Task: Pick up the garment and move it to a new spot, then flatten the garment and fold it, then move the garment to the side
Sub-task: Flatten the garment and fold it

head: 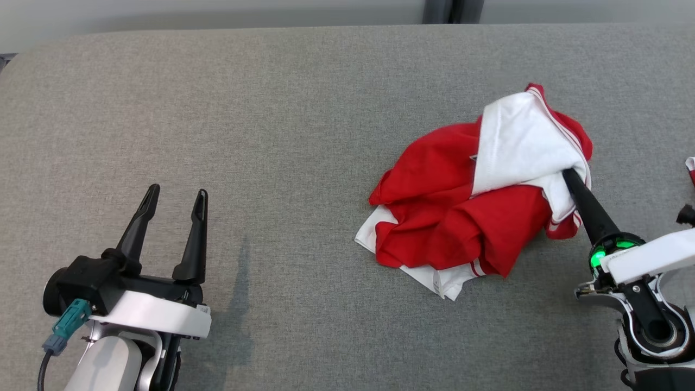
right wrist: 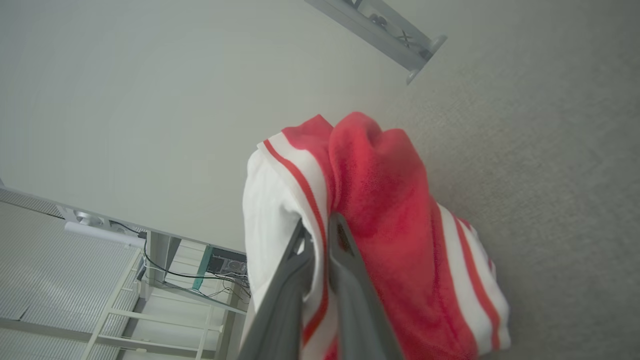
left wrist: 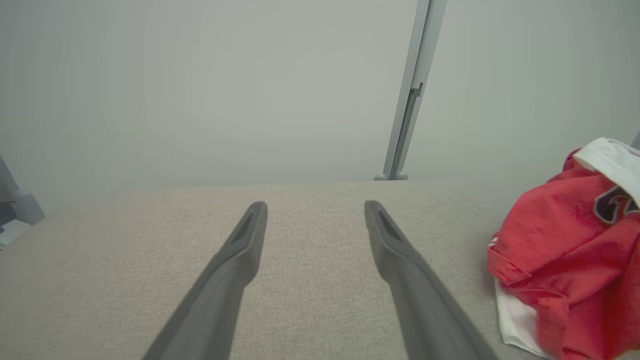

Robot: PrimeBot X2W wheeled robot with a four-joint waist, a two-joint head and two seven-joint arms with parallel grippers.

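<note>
The garment (head: 467, 201) is a crumpled red and white shirt lying in a heap on the right half of the grey table (head: 282, 108). My right gripper (head: 566, 174) reaches in from the lower right and is shut on the garment's right edge, the fingertips buried in a white fold. The right wrist view shows those fingers (right wrist: 345, 255) pinching a red-striped white edge of the garment (right wrist: 390, 210). At the lower left my left gripper (head: 178, 194) stands open over bare table, well clear of the cloth. Its wrist view has the garment (left wrist: 570, 250) at the right edge.
A small red and white scrap (head: 690, 168) shows at the table's right edge. A grey metal post (left wrist: 407, 100) stands behind the table's far edge. Bare grey cloth spreads across the table's left and middle.
</note>
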